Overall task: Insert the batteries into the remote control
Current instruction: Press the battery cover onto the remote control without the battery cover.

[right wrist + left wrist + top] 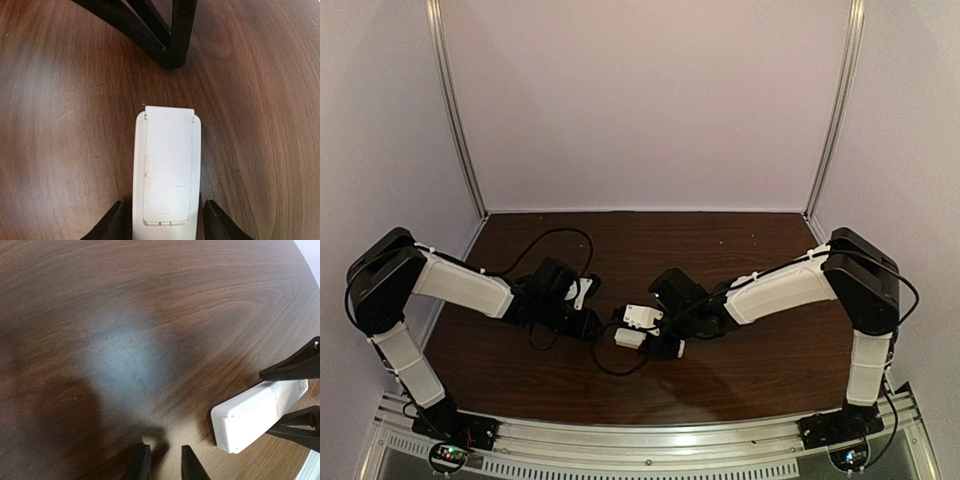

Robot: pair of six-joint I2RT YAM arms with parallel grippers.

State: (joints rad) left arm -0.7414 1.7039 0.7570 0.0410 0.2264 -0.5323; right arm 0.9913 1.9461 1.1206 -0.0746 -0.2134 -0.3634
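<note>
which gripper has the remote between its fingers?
The right gripper: the remote control sits between its fingers. The left gripper has only bare table between its own.

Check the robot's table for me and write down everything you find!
Surface: dark brown wooden table, bare, with a glare patch.
Job's things: slim white plastic remote control, back side up, its cover closed; batteries, nothing seen.
Clutter: nothing seen.
Grippers: right gripper, black fingers against the remote's two long sides, seemingly gripping it; left gripper, fingers slightly apart, empty, just off the remote's end.
Cables: thin black cables loop over the table near both wrists.
Surroundings: plain pale walls; silver metal rail along the near edge.
</note>
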